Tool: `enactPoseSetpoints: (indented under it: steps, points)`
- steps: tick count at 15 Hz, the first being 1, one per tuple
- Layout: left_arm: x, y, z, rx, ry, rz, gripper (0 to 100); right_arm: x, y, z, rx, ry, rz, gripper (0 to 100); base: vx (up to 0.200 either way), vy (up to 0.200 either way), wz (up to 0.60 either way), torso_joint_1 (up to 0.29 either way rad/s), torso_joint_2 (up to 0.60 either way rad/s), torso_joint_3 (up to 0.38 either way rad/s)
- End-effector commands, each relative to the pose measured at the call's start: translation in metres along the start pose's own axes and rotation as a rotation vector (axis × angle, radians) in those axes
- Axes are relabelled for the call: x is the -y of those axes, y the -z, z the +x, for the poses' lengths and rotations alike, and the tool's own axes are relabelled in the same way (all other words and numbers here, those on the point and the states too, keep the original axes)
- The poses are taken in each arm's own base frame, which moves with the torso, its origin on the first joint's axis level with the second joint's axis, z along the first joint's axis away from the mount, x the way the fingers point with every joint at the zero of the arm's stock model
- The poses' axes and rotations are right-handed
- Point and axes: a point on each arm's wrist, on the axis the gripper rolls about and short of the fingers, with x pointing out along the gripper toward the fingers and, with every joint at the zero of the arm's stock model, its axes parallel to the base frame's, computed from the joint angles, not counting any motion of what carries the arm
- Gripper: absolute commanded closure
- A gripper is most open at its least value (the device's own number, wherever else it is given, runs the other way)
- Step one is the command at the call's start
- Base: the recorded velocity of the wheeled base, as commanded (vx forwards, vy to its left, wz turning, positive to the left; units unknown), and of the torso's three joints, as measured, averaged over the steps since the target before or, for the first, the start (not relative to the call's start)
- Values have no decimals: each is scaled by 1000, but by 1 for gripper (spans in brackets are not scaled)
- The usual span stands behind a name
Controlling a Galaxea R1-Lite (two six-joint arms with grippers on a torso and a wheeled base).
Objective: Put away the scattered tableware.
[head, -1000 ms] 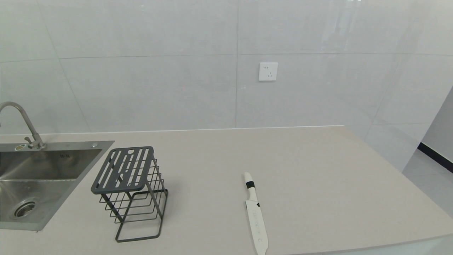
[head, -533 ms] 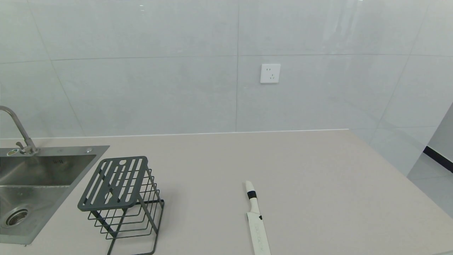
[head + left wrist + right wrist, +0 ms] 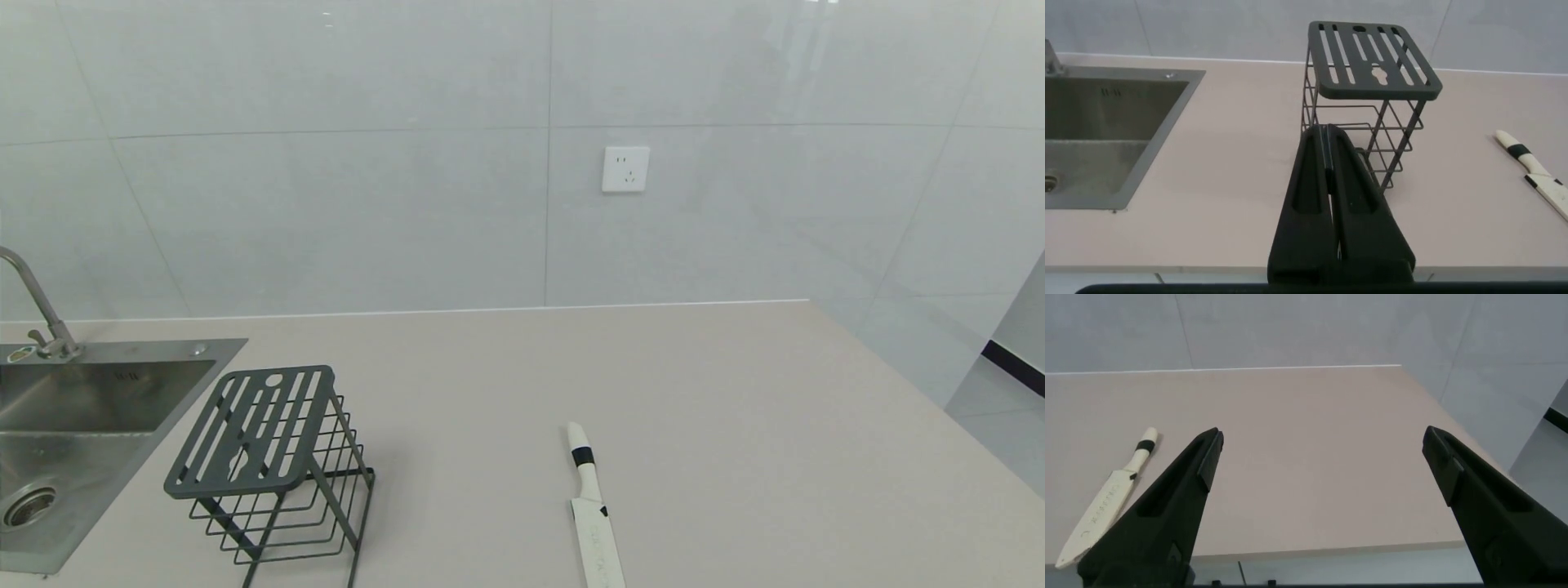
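**Knife (image 3: 589, 500) on the counter, away from the rack**

Knife first: we see one, white with a black band on its handle. It lies flat on the pale beige counter (image 3: 735, 425) near the front edge. Its handle points toward the wall and its blade toward us. It sits well apart from the dark wire rack (image 3: 261, 457), on that rack's right.

The counter is smooth and matte and runs back to a wall of large, glossy grey-white tiles. A white socket (image 3: 625, 169) is set in that wall. At the counter's left end a steel sink (image 3: 98, 384) is sunk into the top, with a curved faucet (image 3: 33, 302) behind it. The rack stands upright just right of the sink, and its slotted top plate is level.

Compared with a second ago, our head camera has shifted, so everything sits a little lower in the picture, and the rack and sink farther left. The knife, rack and sink keep the same places relative to one another.

We count one knife, one rack, one sink, one faucet and one socket.

The left gripper (image 3: 1328, 131) hovers on the near side of the rack with its jaws pressed together and holding nothing. The right gripper (image 3: 1323, 441) hangs over the counter's near edge with its jaws spread wide and nothing between them.
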Motion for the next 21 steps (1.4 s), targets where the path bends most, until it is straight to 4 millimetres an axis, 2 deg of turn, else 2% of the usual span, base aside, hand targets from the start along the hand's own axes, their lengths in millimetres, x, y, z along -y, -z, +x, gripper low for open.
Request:
enactPoseSetpoints:
  steps: [1, 7, 12, 21]
  points:
    - [0, 0, 0, 0, 0, -1, 100, 0, 0, 0, 1, 0, -1, 0, 0, 0, 0, -134, 339, 217]
    - [0, 0, 0, 0, 0, -1, 100, 0, 0, 0, 1, 0, -1, 0, 0, 0, 0, -15, 40, 28]
    - [0, 0, 0, 0, -2, -1, 100, 0, 0, 0, 1, 0, 1, 0, 0, 0, 0, 182, -88, 81]
    - [0, 0, 0, 0, -3, -2, 100, 0, 0, 0, -3, 9, -31, 0, 0, 0, 0, 7, -5, 2]
